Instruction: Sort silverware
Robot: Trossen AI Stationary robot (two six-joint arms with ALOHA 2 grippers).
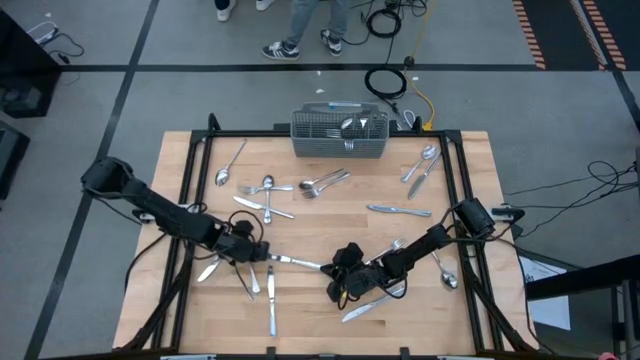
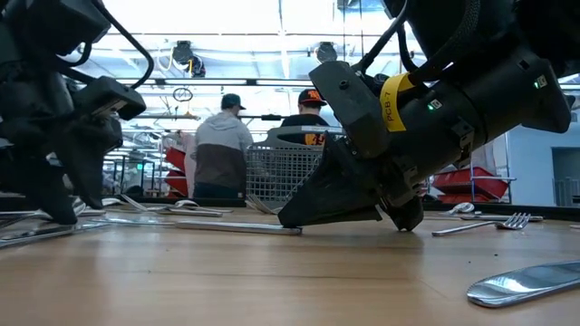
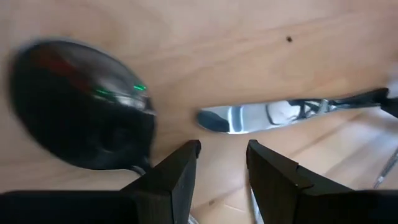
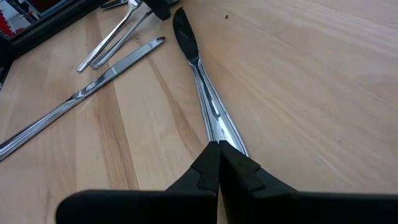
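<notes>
Near the table's front edge, the right gripper [image 4: 219, 163] is closed tight on the handle of a table knife [image 4: 200, 81] lying flat on the wood, while the left gripper [image 3: 222, 163] hovers half-parted and empty at its blade tip; other silverware [image 1: 322, 184] lies scattered toward the wire basket [image 1: 340, 146]

Left gripper [image 3: 222, 163] parted, right gripper [image 4: 219, 163] seemingly pinched, both low

Bare wood toward 6 o'clock on the surface [image 1: 310, 335], passable. Blocked at centre by a knife [image 1: 298, 262] bridging left end effector [image 1: 262, 253] and right end effector [image 1: 338, 271]. Crowded toward 12 o'clock: scattered silverware [image 1: 322, 184], then the wire basket [image 1: 339, 134].
</notes>
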